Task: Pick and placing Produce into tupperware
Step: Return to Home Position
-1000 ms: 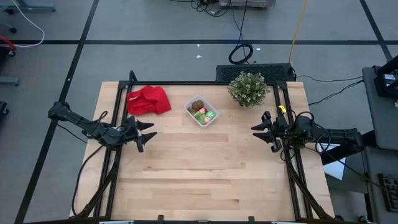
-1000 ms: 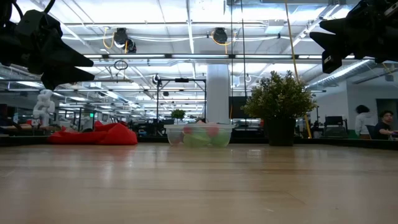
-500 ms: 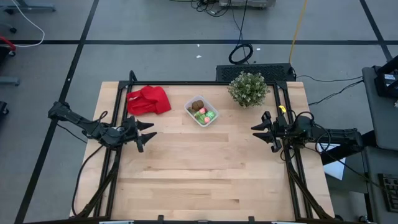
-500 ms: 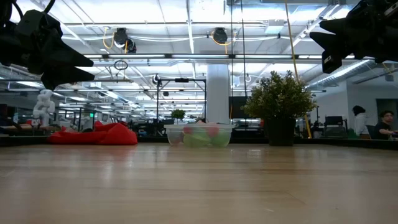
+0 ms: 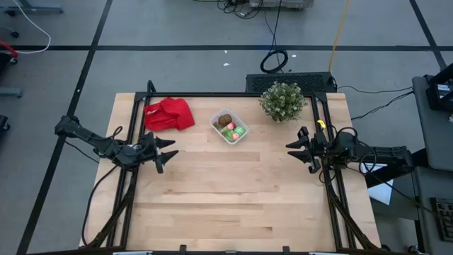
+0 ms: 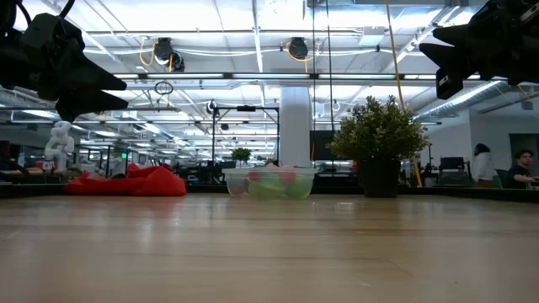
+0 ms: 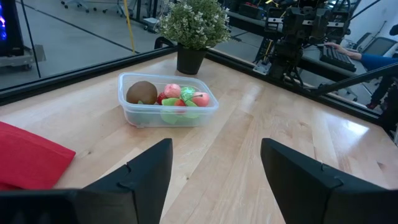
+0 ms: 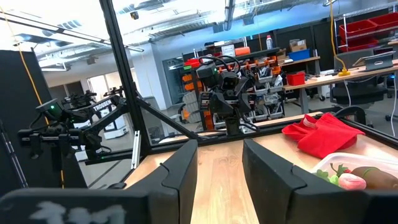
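Observation:
The clear tupperware (image 5: 228,127) stands on its base on the far middle of the table, with the brown, green, red and pink toy produce (image 7: 169,99) inside it. It also shows in the low view as the tupperware (image 6: 269,182) and at the edge of the right wrist view as the tupperware (image 8: 354,171). My left gripper (image 5: 168,151) hovers open at the table's left side, above the wood. My right gripper (image 5: 292,150) hovers open at the right side. Both are well apart from the container.
A red cloth (image 5: 169,114) lies at the far left of the table. A bushy potted plant (image 5: 282,100) stands at the far right, next to the container. Black frame rails run along the table's left, right and far edges. People sit beyond the table (image 6: 522,168).

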